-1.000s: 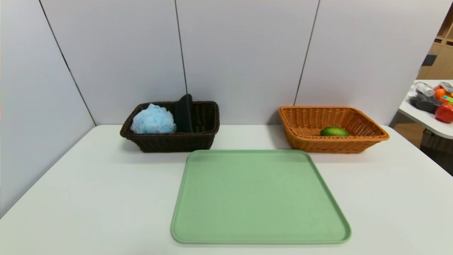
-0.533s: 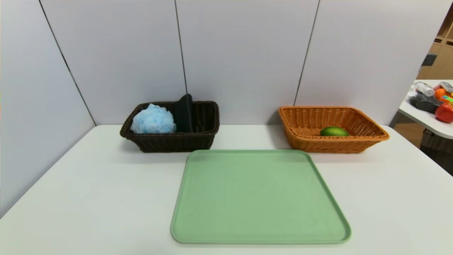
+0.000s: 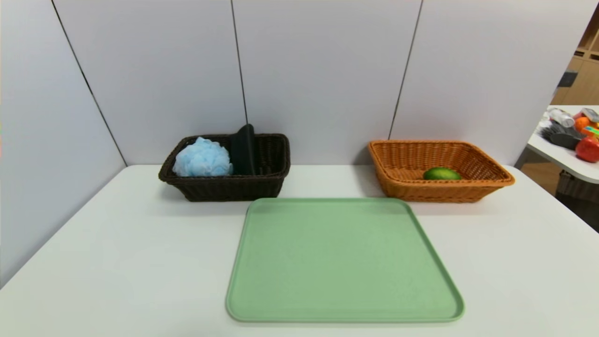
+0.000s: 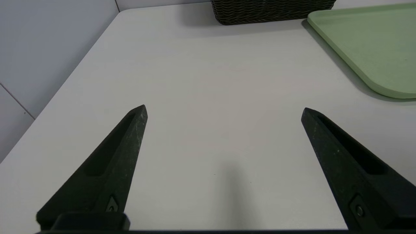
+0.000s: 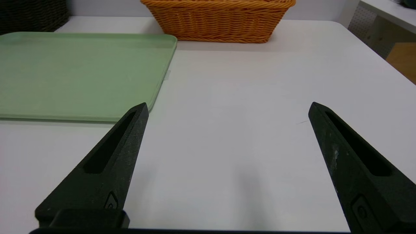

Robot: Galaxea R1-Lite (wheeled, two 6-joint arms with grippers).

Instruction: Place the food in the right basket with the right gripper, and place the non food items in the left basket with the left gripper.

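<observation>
Seeing nothing left to grab: lime [image 3: 441, 173] sits in the orange basket [image 3: 486, 165] far ahead of my right gripper [image 5: 227, 109], pouf [image 3: 202, 157] and case [image 3: 243, 150] in the dark basket [image 3: 224, 187] ahead of my left gripper [image 4: 224, 110]. Both wide, empty. Tray [image 3: 344, 262] bare.

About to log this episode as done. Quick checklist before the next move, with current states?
1. Lime in the orange basket: ok.
2. Blue bath pouf in the dark brown basket: ok.
3. Black glasses case in the same basket: ok, though it stands on end, its top poking above the rim.
4. Green tray cleared of items: ok.
5. Left gripper open, holding nothing, above bare table: ok.
6. Right gripper open, holding nothing, above the table beside the tray: ok.
</observation>
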